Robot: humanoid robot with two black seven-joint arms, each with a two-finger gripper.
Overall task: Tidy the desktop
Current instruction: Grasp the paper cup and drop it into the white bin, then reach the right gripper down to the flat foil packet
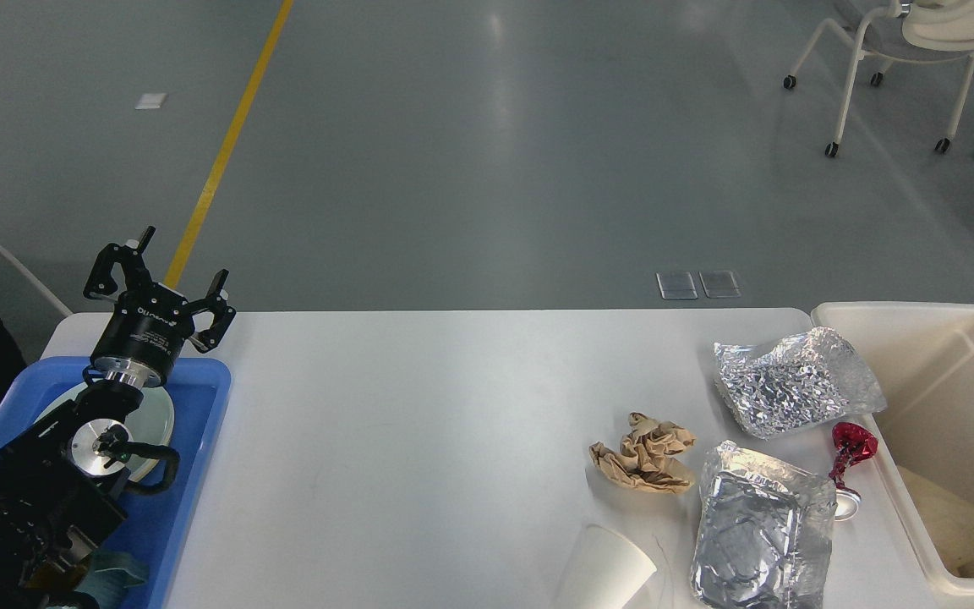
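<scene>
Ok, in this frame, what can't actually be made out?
- Right gripper: not in the head view at all.
- Plate in the blue tray: mostly covered by the left arm; the left gripper itself is open.
- Paper cup and the near foil bag: cut off by the bottom edge.
- Cream bin: cut by the right edge, contents unclear.

blue tray [204,440], cream bin [901,326], white chair [910,38]

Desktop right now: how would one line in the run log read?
left gripper: open, empty, above blue tray | right arm: unseen | desktop: foil, paper, cup uncleared
</scene>
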